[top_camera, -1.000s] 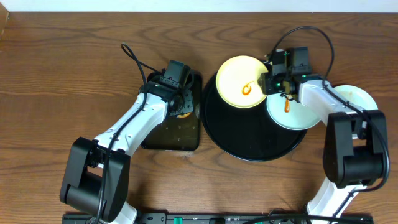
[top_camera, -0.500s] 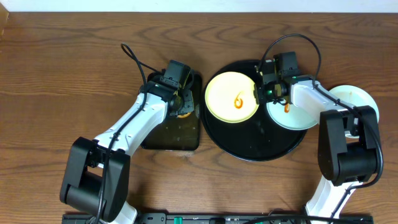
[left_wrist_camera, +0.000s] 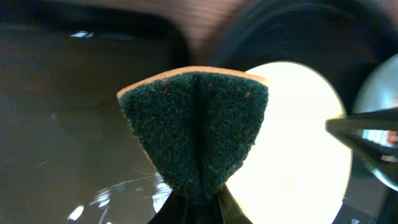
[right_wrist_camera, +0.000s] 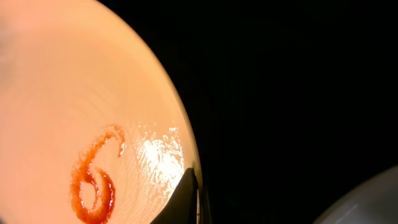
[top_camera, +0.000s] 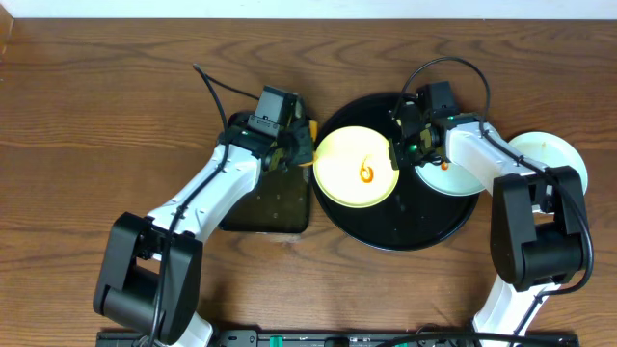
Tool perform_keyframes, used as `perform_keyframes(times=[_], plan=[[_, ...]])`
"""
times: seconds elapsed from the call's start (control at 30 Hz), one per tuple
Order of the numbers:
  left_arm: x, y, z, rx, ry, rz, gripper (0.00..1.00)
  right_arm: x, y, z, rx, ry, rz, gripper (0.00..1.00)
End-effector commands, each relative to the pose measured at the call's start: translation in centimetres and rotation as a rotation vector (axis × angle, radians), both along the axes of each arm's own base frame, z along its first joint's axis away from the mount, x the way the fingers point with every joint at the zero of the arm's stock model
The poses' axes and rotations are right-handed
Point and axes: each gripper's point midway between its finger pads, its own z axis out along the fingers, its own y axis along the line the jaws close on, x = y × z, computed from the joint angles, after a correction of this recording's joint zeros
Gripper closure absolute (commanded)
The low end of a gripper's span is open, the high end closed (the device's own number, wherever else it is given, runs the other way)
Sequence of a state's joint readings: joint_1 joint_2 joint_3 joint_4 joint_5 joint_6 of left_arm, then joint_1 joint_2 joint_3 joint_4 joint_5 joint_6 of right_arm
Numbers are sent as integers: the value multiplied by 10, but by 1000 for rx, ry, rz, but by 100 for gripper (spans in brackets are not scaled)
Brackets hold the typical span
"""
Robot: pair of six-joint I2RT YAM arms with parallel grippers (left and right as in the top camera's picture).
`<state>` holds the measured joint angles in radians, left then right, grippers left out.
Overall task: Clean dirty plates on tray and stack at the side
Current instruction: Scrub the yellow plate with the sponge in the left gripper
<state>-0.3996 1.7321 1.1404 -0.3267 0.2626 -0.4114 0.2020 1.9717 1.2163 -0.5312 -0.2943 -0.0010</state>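
Currently right gripper (top_camera: 396,154) pinching rim of yellow plate (top_camera: 355,169), sauce-smeared plate on black tray (top_camera: 405,229) just left of that claw, left gripper (top_camera: 301,152) clamping folded green sponge (left_wrist_camera: 196,134), plate just right of it

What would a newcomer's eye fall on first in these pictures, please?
Most likely the pale yellow plate with its orange sauce squiggle, bright on the left side of the round black tray, the right end effector pinching its right rim. Next, the folded green sponge in the left end effector, just off the plate's left edge.
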Motion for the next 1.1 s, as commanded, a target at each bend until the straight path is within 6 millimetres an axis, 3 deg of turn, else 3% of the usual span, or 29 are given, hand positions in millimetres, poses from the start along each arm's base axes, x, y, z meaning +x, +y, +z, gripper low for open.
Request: perform_keyframes(times=[0.0, 0.2, 0.37, 0.53, 0.87, 1.07], plan=[[-7, -28, 10, -59, -33, -95, 92, -21, 13, -13, -13, 66, 38, 99], [-12, -66, 16, -102, -79, -147, 92, -25, 22, -13, -13, 66, 60, 99], [-19, -93, -1, -203, 37, -18, 92, -27, 27, -13, -16, 64, 74, 99], [-29, -115, -10, -245, 79, 2, 92, -27, 26, -13, -20, 63, 73, 99], [-46, -135, -43, -278, 225, 109, 93, -27, 26, -13, -20, 64, 73, 99], [-42, -149, -46, -328, 209, 59, 92, -27, 26, -13, -20, 63, 73, 99]])
